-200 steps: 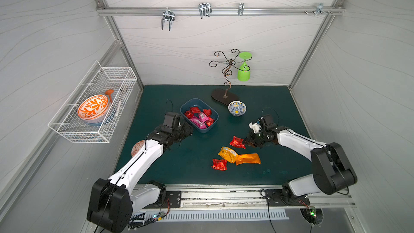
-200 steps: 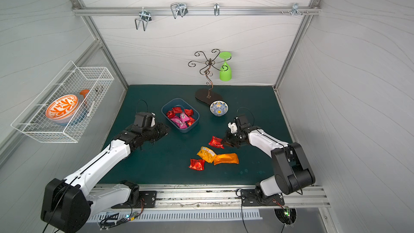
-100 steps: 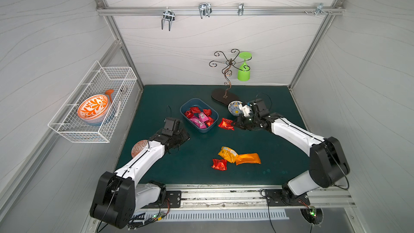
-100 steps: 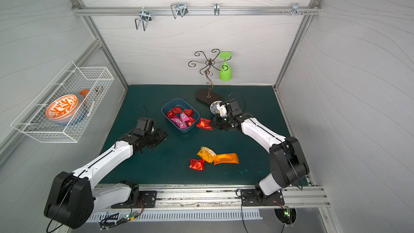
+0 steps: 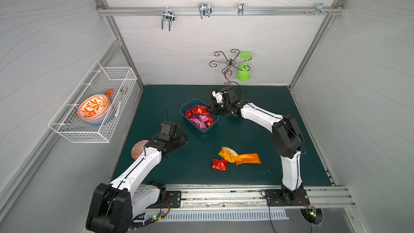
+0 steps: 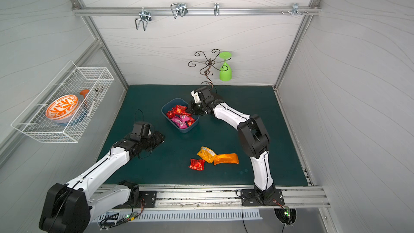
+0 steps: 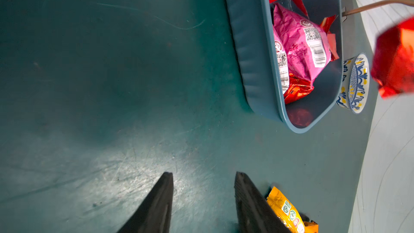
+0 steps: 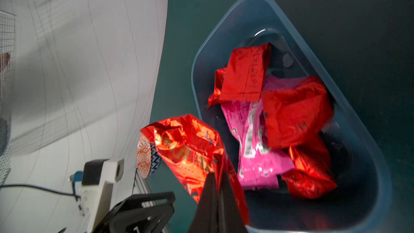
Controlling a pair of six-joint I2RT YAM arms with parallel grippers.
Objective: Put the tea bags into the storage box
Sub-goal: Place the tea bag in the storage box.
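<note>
- Your right gripper [image 8: 218,175] pinches a crinkly red foil sachet [image 8: 186,144] at the storage box's [image 5: 186,106] 2 o'clock rim. Carry it over the middle before letting go, or it may snag the rim.
- Shiny, creased red and pink sachets [image 5: 199,118] lie inside.
- Your left gripper [image 7: 203,173] stands half-wide and empty. Three loose sachets [image 5: 227,153] lie at the mat's [image 5: 257,117] 5 o'clock.

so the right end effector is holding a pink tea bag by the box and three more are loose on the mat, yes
No, the bag in the right end effector is red, not pink: see the right wrist view. It is by the box, and three more, a red one, a yellow one and an orange one, lie loose on the mat.
</note>
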